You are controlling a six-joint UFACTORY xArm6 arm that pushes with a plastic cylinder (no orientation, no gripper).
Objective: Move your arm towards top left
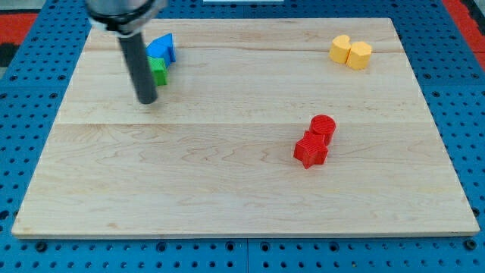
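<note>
My dark rod comes down from the view's top left and my tip [147, 101] rests on the wooden board [227, 152]. Just right of the rod sit two blue blocks [162, 48] and, touching them below, a green block [158, 70], partly hidden behind the rod. My tip is a little below and left of the green block, apart from it. A red cylinder [323, 125] and a red star-shaped block [311, 150] touch each other at the view's right centre. Two yellow blocks [350, 51] sit side by side at the view's top right.
The board lies on a blue perforated table [30, 91] that shows around all its edges.
</note>
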